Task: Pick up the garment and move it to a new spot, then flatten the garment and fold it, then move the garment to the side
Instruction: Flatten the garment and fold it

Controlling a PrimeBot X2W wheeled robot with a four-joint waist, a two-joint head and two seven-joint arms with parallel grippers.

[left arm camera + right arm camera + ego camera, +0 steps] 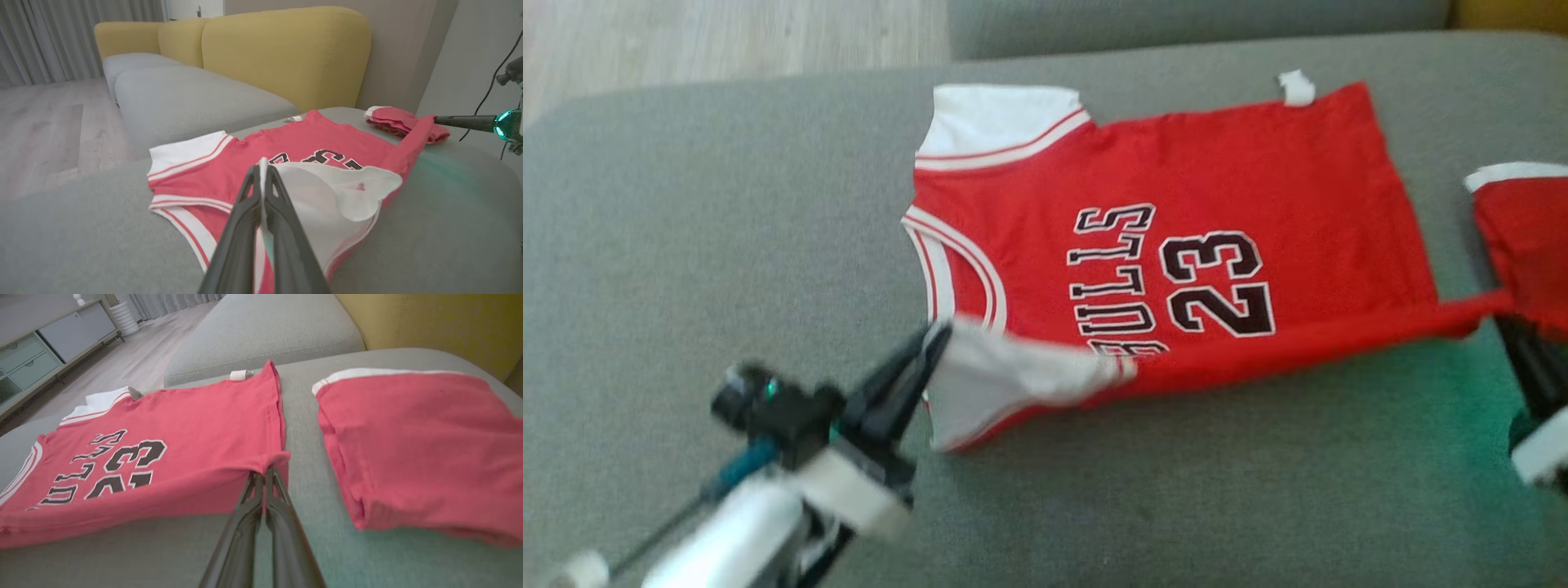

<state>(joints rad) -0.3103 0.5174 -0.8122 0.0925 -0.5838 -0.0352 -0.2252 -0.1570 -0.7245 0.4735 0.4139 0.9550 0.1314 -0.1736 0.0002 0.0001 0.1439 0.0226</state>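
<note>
lying across the grey cushion point(686, 245), the red jersey point(1217, 163) was spread mostly flat, its black "bulls 23" lettering facing up and its white-trimmed neck end toward the robot's left. the left gripper point(938, 333) had its two dark fingers pressed together on the near shoulder corner, pinching the cloth and lifting it so the pale inside of the fabric turned up beside the lettering. the right gripper point(263, 473) was clamped tight as well, nipping the near hem corner, which was drawn out into a taut red point. between the two pinches the near edge of the jersey stood raised off the cushion in a long fold. near the hem but apart from it, a second red garment point(408, 428) lay folded. a yellow backrest point(286, 53) rose beyond the cushion.
</note>
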